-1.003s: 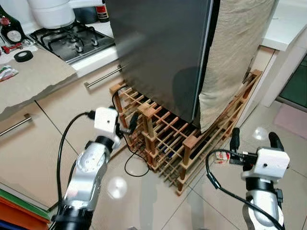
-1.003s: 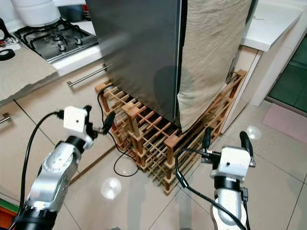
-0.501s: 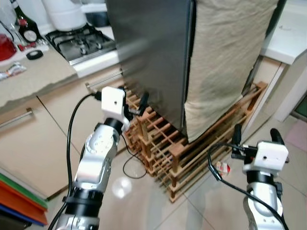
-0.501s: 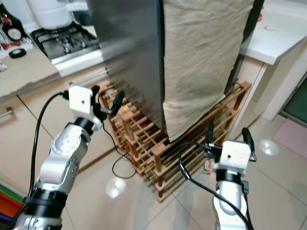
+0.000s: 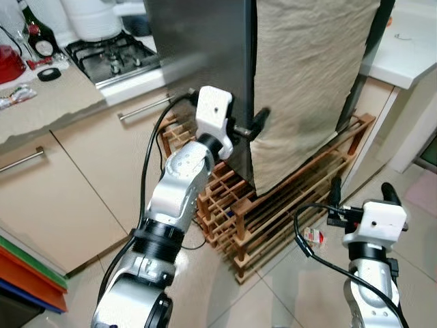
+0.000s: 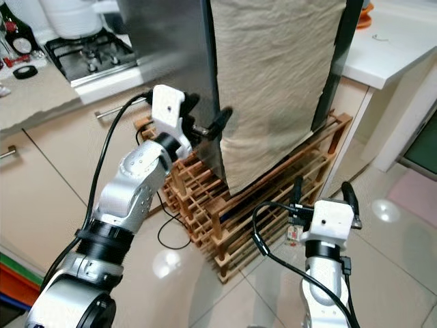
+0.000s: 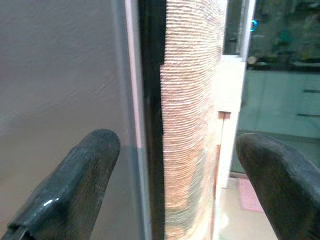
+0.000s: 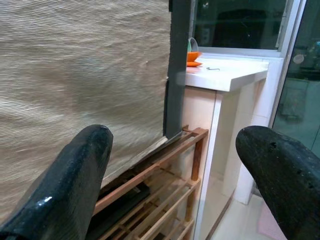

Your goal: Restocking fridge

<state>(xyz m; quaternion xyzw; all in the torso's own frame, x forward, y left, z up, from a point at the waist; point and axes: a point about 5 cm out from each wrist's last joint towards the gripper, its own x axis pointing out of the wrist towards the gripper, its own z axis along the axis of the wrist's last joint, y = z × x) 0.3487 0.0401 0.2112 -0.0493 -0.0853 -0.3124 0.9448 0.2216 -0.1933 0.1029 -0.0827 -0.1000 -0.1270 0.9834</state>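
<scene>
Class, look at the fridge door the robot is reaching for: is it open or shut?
Shut, it seems: the fridge door lies flush, with only a thin dark seam beside the left end effector.

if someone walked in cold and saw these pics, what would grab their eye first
Most likely the left tool, raised with fingers open astride the front corner edge of the tall grey fridge. Next, the beige cloth draped down the fridge's side, above a wooden wine rack on the floor. The right tool hovers open, low by the rack.

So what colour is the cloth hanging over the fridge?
Beige, a plain woven cloth; the right eye view shows it best.
</scene>
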